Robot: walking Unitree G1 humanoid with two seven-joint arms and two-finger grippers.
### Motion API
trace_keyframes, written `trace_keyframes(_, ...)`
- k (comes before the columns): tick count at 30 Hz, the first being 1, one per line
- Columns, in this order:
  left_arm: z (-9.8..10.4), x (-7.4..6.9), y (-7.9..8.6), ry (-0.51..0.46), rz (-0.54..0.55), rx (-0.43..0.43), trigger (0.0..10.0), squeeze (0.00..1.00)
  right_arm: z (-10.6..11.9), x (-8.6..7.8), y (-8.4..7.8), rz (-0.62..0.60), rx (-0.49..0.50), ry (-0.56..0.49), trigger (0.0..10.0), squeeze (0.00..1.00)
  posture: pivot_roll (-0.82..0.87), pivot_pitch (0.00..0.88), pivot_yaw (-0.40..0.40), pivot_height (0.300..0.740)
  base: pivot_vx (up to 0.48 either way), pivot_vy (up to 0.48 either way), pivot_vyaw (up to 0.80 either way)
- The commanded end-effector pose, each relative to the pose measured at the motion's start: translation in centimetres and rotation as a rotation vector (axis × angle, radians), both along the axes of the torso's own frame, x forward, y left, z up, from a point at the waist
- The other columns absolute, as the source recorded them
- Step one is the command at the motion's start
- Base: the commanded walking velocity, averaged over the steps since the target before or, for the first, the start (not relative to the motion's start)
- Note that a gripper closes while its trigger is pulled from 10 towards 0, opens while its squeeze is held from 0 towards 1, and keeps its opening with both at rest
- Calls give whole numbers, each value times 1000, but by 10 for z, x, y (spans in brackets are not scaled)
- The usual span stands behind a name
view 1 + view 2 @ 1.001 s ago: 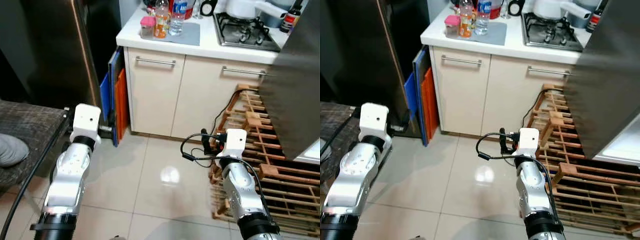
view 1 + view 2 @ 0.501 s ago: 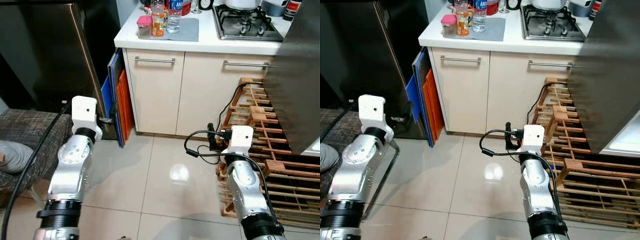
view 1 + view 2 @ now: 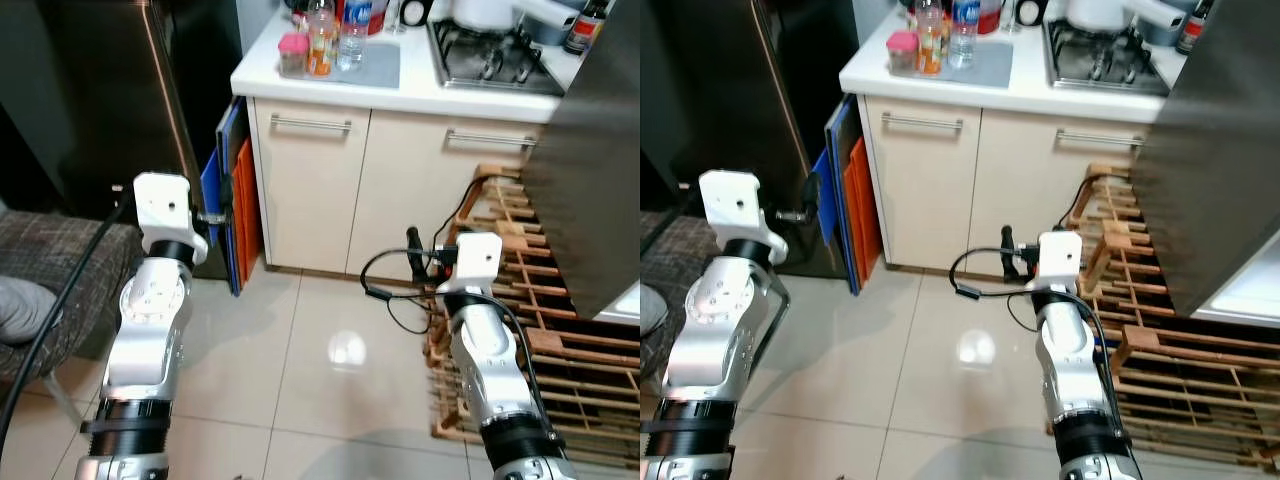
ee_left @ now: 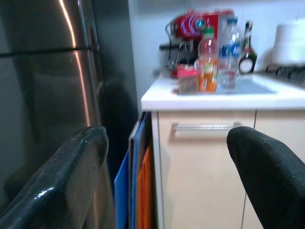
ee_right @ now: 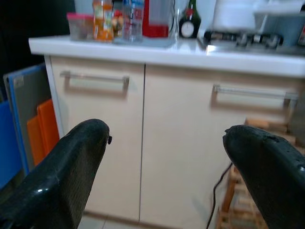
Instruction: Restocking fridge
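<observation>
A tall dark steel fridge (image 3: 100,90) stands shut at the left. On the white counter (image 3: 400,85) beside it, a grey mat holds an orange drink bottle (image 3: 320,45), a clear water bottle (image 3: 352,35) and a pink-lidded tub (image 3: 293,52). My left gripper (image 3: 222,205) is held low in front of the fridge, open and empty, its fingers (image 4: 71,171) wide apart. At about the same height, facing the cream cabinet doors (image 5: 119,143), my right gripper (image 3: 415,250) is open and empty too.
Blue and orange boards (image 3: 232,200) lean between fridge and cabinet. A wooden slatted rack (image 3: 540,300) lies on the floor at the right under a large steel panel (image 3: 590,170). A grey upholstered seat (image 3: 40,270) is at the left. A gas hob (image 3: 485,55) sits on the counter.
The whole view has shifted with my own movement. Both arms stay held out in front, the left one slightly higher, and both grippers remain open.
</observation>
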State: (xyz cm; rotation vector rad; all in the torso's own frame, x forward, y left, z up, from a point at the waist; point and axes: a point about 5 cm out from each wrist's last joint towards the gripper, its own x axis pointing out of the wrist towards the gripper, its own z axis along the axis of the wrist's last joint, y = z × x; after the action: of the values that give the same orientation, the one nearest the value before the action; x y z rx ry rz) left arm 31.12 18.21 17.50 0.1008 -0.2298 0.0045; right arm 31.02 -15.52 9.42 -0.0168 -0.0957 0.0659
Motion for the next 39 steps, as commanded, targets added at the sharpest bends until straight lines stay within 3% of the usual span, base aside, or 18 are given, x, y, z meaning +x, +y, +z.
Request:
trace_keyframes(1, 5, 1, 0, -18, 9, 7, 10000, 0, 6, 3, 1, 9, -4, -26, 10000, 0, -7, 0, -19, 740, 469, 0, 0)
trace_keyframes(11, 5, 3, 4, -24, 37, 1, 10000, 0, 4, 7, 4, 25, -5, -15, 10000, 0, 6, 0, -31, 740, 468, 0, 0)
trace_keyframes(13, 2, 3, 6, -5, 52, -83, 10000, 0, 4, 7, 7, 37, -3, -11, 10000, 0, 7, 0, -38, 740, 465, 0, 0)
trace_keyframes(15, -2, 3, 6, 9, 61, -110, 10000, 0, 3, 7, 12, 57, -7, -7, 10000, 0, 7, 0, -43, 740, 465, 0, 0)
trace_keyframes(19, 0, 3, 0, -12, 51, -87, 10000, 0, 2, 9, 12, 73, -15, 1, 10000, 0, 16, 0, -74, 740, 465, 0, 0)
trace_keyframes(25, 2, 4, -5, -23, 22, -46, 10000, 0, 1, 13, 8, 60, -3, 15, 10000, 0, 16, 0, -68, 740, 465, 0, 0)
trace_keyframes(39, 9, 3, -7, -58, 0, 15, 10000, 0, -2, 9, 16, 71, 11, 17, 10000, 0, 15, 0, -55, 740, 465, 0, 0)
